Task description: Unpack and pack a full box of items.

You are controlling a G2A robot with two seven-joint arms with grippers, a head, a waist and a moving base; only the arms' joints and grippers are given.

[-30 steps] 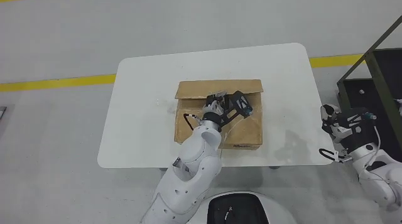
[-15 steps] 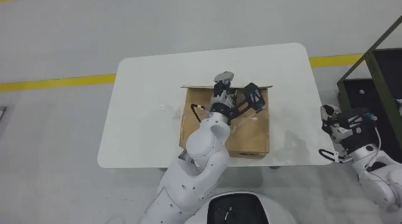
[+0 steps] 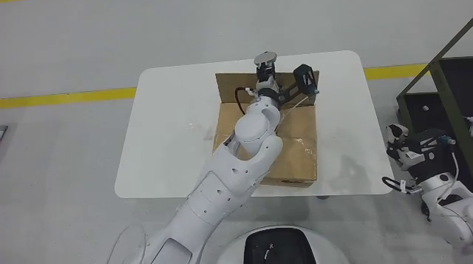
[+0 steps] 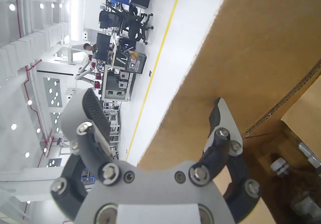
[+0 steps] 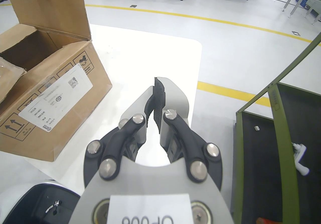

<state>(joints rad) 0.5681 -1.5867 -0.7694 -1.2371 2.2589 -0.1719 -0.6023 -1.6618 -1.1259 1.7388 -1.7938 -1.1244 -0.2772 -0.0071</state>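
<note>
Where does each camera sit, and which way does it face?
Top view: above the arms, looking down at table and box; both arms show.
Left wrist view: on the left wrist, facing the raised flap; open left hand shows.
Right wrist view: on the right wrist, facing the box's side; shut right hand shows.
Both wrist views share the flap.

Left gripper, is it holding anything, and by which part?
Nothing held: the left gripper is open astride the raised box flap, one finger against its inner face.
</note>
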